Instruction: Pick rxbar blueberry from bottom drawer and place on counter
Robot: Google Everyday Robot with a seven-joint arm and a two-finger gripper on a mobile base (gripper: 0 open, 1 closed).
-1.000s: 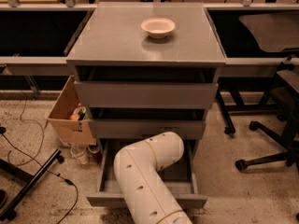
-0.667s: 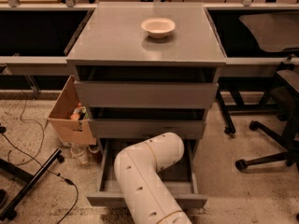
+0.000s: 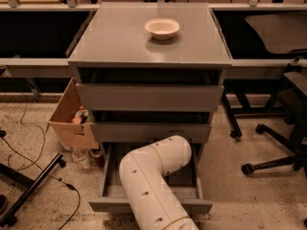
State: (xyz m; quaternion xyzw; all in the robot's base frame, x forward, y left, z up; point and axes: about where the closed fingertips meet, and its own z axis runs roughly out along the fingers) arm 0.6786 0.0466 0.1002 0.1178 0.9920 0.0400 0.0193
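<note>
The bottom drawer is pulled open at the foot of the grey cabinet. My white arm bends down into it and covers most of its inside. The gripper is hidden behind the arm's elbow, inside the drawer. The rxbar blueberry is hidden from view. The counter is the flat grey top of the cabinet, with a white bowl standing towards its back.
The two upper grey drawers stand slightly ajar. A cardboard box with items sits on the floor to the left, with cups beside it. Black office chairs stand to the right. Cables and a black stand leg lie at lower left.
</note>
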